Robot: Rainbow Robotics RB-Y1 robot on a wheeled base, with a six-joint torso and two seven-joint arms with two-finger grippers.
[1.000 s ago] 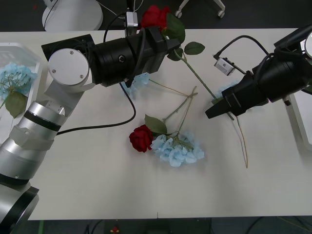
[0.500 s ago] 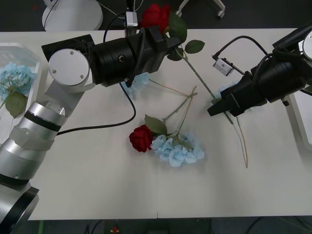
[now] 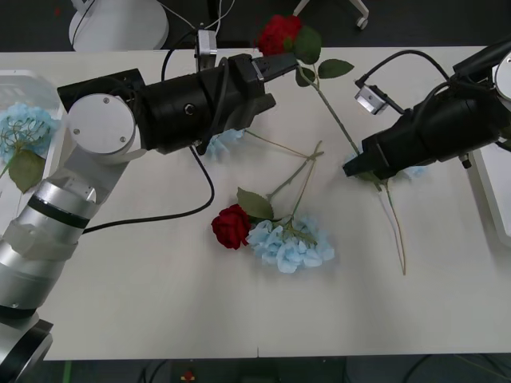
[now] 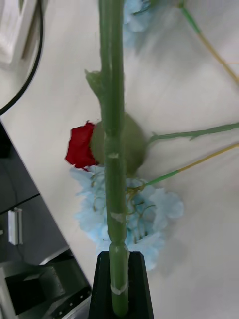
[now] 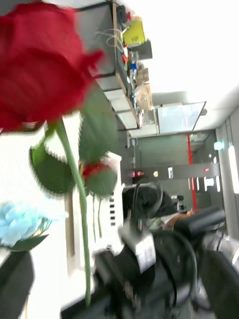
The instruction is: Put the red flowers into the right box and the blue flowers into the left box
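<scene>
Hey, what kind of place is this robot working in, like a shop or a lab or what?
Probably a lab or office workroom. A plain white table holds artificial flowers; wheeled chair bases stand behind it, and the left wrist view shows cluttered shelves under ceiling lights.

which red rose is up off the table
The red rose at the far table edge; the right claw grips its stem. The other rose lies flat mid-table.
</scene>
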